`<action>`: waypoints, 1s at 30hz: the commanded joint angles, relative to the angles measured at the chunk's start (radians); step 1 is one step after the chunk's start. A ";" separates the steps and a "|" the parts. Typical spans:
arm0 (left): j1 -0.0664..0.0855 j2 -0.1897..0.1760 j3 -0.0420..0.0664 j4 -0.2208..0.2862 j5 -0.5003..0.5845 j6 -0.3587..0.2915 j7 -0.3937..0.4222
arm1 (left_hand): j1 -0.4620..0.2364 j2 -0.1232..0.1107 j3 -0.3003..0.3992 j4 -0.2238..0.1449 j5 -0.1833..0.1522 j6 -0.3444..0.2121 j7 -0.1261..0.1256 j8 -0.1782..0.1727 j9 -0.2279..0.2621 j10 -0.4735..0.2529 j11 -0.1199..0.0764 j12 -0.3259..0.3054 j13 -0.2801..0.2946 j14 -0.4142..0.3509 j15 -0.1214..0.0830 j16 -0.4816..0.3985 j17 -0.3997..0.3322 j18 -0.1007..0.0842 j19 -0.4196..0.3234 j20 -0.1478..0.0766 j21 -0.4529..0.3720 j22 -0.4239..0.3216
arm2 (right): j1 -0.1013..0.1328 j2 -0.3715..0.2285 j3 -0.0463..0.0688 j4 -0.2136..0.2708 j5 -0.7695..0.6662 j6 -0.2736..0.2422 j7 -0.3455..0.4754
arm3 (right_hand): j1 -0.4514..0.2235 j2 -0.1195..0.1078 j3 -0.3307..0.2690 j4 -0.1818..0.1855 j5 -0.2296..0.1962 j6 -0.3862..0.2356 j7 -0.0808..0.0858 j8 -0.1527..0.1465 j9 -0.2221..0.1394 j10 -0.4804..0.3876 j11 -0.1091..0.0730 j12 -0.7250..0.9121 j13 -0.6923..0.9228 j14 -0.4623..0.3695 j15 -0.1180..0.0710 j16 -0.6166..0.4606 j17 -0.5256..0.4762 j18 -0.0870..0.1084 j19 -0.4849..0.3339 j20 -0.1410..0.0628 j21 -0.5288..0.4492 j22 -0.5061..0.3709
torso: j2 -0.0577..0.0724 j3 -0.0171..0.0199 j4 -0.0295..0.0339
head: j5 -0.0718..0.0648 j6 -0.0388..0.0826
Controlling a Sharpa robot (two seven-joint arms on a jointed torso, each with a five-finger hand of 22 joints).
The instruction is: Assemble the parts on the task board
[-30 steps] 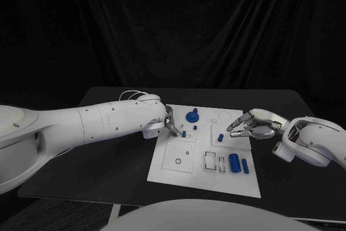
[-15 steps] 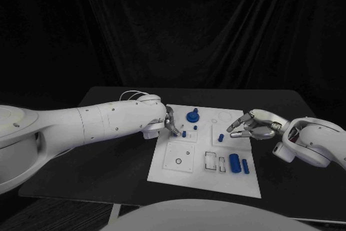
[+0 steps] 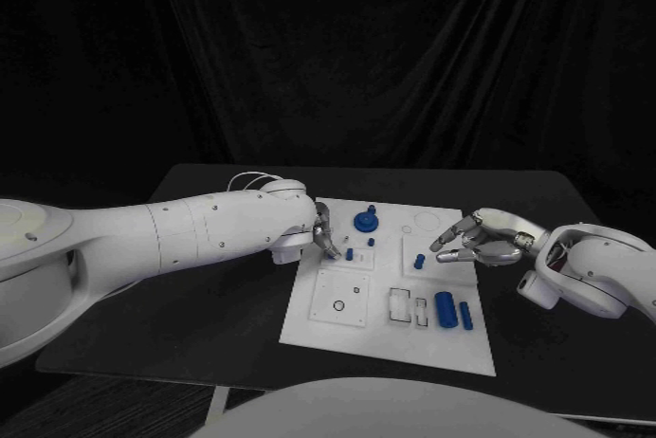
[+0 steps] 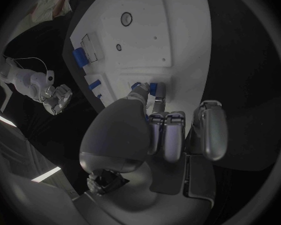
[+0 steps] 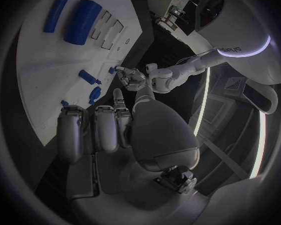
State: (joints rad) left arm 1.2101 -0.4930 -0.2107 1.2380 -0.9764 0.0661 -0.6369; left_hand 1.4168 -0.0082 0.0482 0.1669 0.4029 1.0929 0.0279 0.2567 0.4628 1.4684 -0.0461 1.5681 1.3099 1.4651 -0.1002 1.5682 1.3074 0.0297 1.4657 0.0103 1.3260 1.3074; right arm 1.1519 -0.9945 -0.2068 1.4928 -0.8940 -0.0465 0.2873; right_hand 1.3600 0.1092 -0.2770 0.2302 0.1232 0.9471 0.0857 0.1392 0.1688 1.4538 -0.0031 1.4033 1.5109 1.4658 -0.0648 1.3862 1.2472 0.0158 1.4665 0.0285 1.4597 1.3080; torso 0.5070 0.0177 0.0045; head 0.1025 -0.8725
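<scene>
The white task board (image 3: 396, 338) lies mid-table. In it stand a round blue knob (image 3: 365, 220) and small blue pegs (image 3: 369, 241), (image 3: 418, 262). A thick blue cylinder (image 3: 443, 308) and a thin one (image 3: 464, 314) lie at its near right. My left hand (image 3: 322, 235) is at the board's left side, its thumb and a finger pinching a small blue peg (image 3: 349, 254) (image 4: 153, 88) that stands in the board. My right hand (image 3: 479, 241) hovers over the board's right edge with its fingers loosely curled and apart, holding nothing, just right of one peg.
The black table (image 3: 205, 296) reaches well beyond the board on both sides. Rectangular slots (image 3: 399, 304) and a round hole (image 3: 337, 306) are cut in the board's near half. The right wrist view shows the cylinders (image 5: 82, 21) and my left hand (image 5: 131, 77) across the board (image 5: 47, 70).
</scene>
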 commanded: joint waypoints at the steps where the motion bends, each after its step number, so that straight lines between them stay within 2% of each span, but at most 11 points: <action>1: -0.006 0.001 -0.001 0.003 0.010 0.013 0.004 | 0.018 -0.004 0.048 -0.033 0.029 -0.011 -0.001 0.010 0.032 0.101 -0.005 0.000 0.259 0.106 -0.005 0.003 0.263 0.016 0.056 -0.005 -0.003 0.200 | -0.003 -0.002 0.000 0.002 0.001 0.006 -0.003 | 0.029 0.031 -0.001 -0.006 0.002 0.002 0.005 -0.003 -0.001 0.043 -0.002 -0.004 -0.176 0.047 -0.007 -0.003 -0.001 0.014 0.052 0.010 -0.005 0.223 | 0.000 0.0001 -0.0002 | 0.000 0.000; 2: -0.006 0.001 -0.001 0.003 0.010 0.011 0.005 | 0.018 -0.004 0.048 -0.033 0.029 -0.011 -0.001 0.010 0.032 0.101 -0.005 0.000 0.259 0.106 -0.005 0.003 0.263 0.016 0.056 -0.005 -0.003 0.200 | -0.003 -0.003 0.000 0.002 0.001 0.006 -0.003 | 0.029 0.031 -0.001 -0.006 0.002 0.002 0.005 -0.003 -0.001 0.043 -0.002 -0.004 -0.176 0.047 -0.007 -0.003 -0.001 0.014 0.052 0.010 -0.005 0.223 | 0.000 0.0000 -0.0003 | -0.001 0.000; 4: -0.006 0.002 -0.001 0.002 0.010 0.009 0.007 | 0.015 -0.011 0.074 -0.042 0.052 -0.021 0.002 0.018 0.050 0.101 -0.003 0.000 0.259 0.106 -0.004 0.003 0.263 0.016 0.056 -0.004 -0.005 0.200 | -0.003 -0.003 0.000 0.003 0.001 0.006 -0.003 | 0.029 0.031 -0.001 -0.006 0.002 0.002 0.005 -0.003 -0.001 0.043 -0.002 -0.004 -0.176 0.047 -0.007 -0.003 -0.001 0.014 0.052 0.010 -0.005 0.223 | 0.000 0.0000 -0.0003 | -0.002 0.000; 8: -0.006 0.003 -0.001 -0.001 0.010 0.003 0.011 | 0.007 -0.023 0.115 -0.058 0.077 -0.033 0.007 0.030 0.078 0.101 0.000 0.000 0.259 0.106 -0.002 0.003 0.263 0.015 0.057 -0.002 -0.006 0.201 | -0.003 -0.003 0.000 0.003 0.001 0.006 -0.003 | 0.029 0.031 -0.001 -0.006 0.002 0.002 0.005 -0.003 -0.001 0.043 -0.002 -0.004 -0.176 0.047 -0.007 -0.003 -0.001 0.014 0.052 0.010 -0.005 0.223 | 0.000 0.0002 -0.0001 | -0.003 0.000; 15: -0.006 0.002 -0.001 -0.001 0.010 -0.017 0.022 | -0.025 -0.048 0.235 -0.096 0.105 -0.044 0.016 0.052 0.126 0.101 0.007 0.001 0.259 0.106 0.003 0.003 0.263 0.015 0.058 0.002 -0.006 0.203 | -0.003 -0.005 0.001 0.003 0.001 0.006 -0.003 | 0.029 0.032 -0.002 -0.006 0.002 0.002 0.005 -0.003 -0.001 0.043 -0.002 -0.004 -0.177 0.047 -0.007 -0.004 -0.001 0.014 0.051 0.010 -0.006 0.223 | 0.000 0.0003 -0.0001 | -0.002 0.000; 23: -0.005 -0.009 -0.001 0.016 0.010 -0.039 0.034 | -0.061 -0.072 0.320 -0.122 0.131 -0.046 0.018 0.065 0.153 0.102 0.007 0.003 0.261 0.106 0.005 0.003 0.263 0.014 0.060 0.003 0.000 0.205 | -0.003 -0.007 0.001 0.002 0.001 0.009 -0.006 | 0.029 0.032 -0.002 -0.006 0.002 0.002 0.005 -0.003 -0.001 0.043 -0.002 -0.004 -0.177 0.047 -0.007 -0.004 -0.001 0.014 0.051 0.010 -0.006 0.223 | 0.000 0.0000 -0.0003 | -0.003 0.000; 26: -0.001 -0.018 -0.001 0.029 0.010 -0.031 0.035 | -0.079 -0.082 0.353 -0.133 0.167 -0.057 0.020 0.080 0.174 0.102 0.009 0.003 0.261 0.106 0.005 0.003 0.263 0.014 0.059 0.003 0.000 0.205 | -0.003 -0.007 0.001 0.002 0.001 0.010 -0.007 | 0.029 0.032 -0.002 -0.007 0.002 0.003 0.005 -0.003 -0.002 0.043 -0.001 -0.004 -0.176 0.047 -0.007 -0.004 -0.001 0.014 0.051 0.010 -0.007 0.223 | 0.000 0.0000 -0.0001 | -0.004 0.000; 30: 0.011 -0.027 0.000 0.041 0.010 -0.012 0.038 | -0.107 -0.088 0.392 -0.143 0.214 -0.087 0.022 0.119 0.220 0.102 0.011 0.003 0.261 0.106 0.006 0.003 0.263 0.014 0.058 0.004 -0.001 0.205 | -0.003 -0.007 0.001 0.001 0.001 0.010 -0.008 | 0.029 0.032 -0.002 -0.007 0.002 0.003 0.005 -0.003 -0.002 0.043 -0.001 -0.004 -0.176 0.047 -0.007 -0.004 -0.001 0.014 0.051 0.010 -0.007 0.223 | 0.000 0.0001 0.0000 | -0.004 0.000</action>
State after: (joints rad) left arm 1.2144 -0.5194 -0.2127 1.2737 -0.9754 0.0458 -0.6231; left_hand 1.3178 -0.0944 0.2989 0.1588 0.6076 1.0117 0.0518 0.3713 0.6634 1.4647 -0.0425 1.5681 1.3097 1.4650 -0.1001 1.5682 1.3074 0.0297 1.4657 0.0104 1.3235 1.3074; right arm 1.1513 -1.0003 -0.2068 1.4934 -0.8940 -0.0452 0.2868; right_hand 1.3600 0.1092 -0.2769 0.2302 0.1232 0.9471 0.0858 0.1392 0.1689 1.4564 -0.0004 1.4023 1.5109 1.4651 -0.0622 1.3862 1.2474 0.0159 1.4629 0.0322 1.4597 1.3076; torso 0.5070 0.0178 0.0042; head 0.0982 -0.8725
